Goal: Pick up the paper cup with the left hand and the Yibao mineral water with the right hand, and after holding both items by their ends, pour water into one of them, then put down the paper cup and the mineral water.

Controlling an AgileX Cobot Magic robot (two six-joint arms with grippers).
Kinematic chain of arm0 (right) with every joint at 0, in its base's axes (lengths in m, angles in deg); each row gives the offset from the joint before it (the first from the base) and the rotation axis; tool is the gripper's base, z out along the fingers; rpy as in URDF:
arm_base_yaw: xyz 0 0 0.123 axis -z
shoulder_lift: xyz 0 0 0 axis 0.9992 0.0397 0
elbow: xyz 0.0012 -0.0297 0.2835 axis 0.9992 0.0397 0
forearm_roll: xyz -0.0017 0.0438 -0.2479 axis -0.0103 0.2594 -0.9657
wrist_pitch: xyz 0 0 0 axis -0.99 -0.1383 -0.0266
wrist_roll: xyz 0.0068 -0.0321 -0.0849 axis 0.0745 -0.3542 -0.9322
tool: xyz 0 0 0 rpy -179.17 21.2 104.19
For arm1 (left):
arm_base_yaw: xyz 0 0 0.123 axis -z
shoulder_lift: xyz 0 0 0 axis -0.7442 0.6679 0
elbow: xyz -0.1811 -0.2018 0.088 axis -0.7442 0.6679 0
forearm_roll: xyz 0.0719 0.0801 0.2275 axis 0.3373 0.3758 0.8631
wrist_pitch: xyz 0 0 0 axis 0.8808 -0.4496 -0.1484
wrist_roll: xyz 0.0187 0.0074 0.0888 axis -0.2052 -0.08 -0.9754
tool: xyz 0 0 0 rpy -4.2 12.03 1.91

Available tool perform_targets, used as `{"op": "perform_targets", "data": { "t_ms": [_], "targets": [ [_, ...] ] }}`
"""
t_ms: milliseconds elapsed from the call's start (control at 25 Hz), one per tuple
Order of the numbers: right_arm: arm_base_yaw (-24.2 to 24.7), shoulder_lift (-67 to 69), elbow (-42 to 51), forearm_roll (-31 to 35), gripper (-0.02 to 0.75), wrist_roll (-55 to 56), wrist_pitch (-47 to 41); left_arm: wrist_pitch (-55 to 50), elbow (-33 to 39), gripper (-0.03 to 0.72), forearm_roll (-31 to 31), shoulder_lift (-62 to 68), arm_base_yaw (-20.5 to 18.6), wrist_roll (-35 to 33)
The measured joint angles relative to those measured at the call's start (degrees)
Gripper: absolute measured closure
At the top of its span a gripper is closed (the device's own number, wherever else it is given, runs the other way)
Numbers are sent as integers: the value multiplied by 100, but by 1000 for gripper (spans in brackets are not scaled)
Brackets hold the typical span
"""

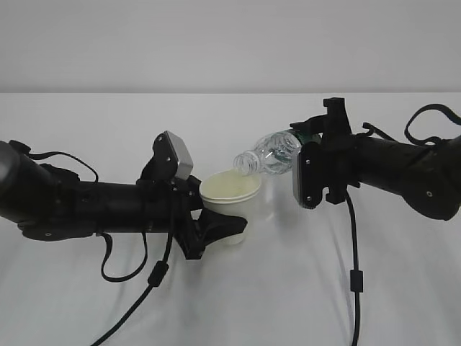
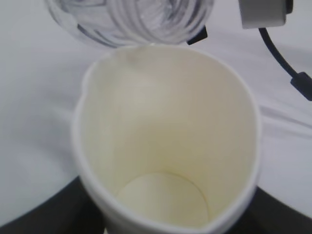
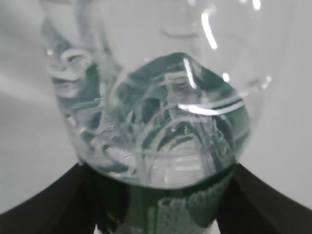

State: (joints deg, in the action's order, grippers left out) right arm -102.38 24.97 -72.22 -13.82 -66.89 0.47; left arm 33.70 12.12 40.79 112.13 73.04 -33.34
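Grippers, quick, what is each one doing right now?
Left gripper: closed on the paper cup.
Right gripper: closed on the Yibao mineral water, tipped toward the cup.

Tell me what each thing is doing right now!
paper cup: held upright off the table by the left tool, rim squeezed out of round, looks empty inside.
Yibao mineral water: capless, tipped on its side, mouth at the cup's rim, held by the right tool.
left tool: shut on the cup.
right tool: shut on the bottle's base end.
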Motion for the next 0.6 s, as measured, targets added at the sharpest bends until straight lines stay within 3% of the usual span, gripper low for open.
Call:
{"op": "perform_targets", "data": {
  "t_ms": [600],
  "targets": [
    [55,0,-77,57,260,-277,79,-1,0,273,198,0,55,12]
  ]
}}
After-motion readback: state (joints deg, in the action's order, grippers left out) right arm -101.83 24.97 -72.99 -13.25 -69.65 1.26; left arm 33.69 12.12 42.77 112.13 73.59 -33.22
